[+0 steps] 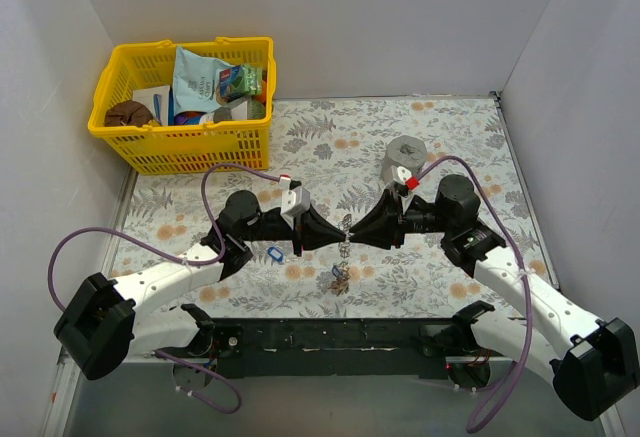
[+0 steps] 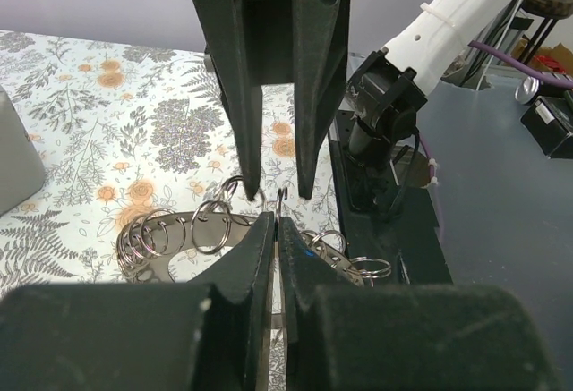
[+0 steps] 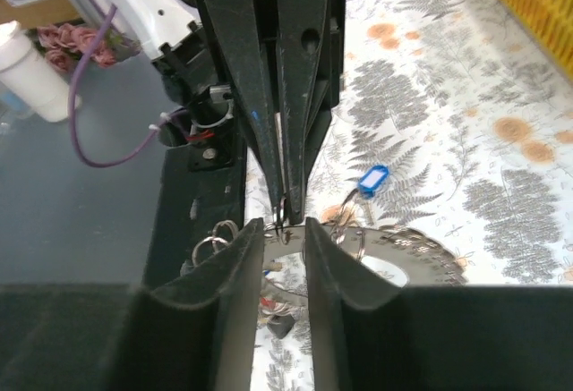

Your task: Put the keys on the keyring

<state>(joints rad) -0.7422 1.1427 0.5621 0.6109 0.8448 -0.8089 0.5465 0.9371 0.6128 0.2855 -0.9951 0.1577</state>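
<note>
My two grippers meet tip to tip over the middle of the table. The left gripper is shut on a small split ring of the keyring, a silvery perforated band carrying several split rings. The right gripper stands open, its fingers either side of that same ring and not touching it. A blue key lies to the left on the cloth. More keys with red and black heads lie in a small heap below the grippers.
A yellow basket full of packets stands at the back left. A grey cylinder sits behind the right arm. The black base plate runs along the near edge. White walls close in the table on three sides.
</note>
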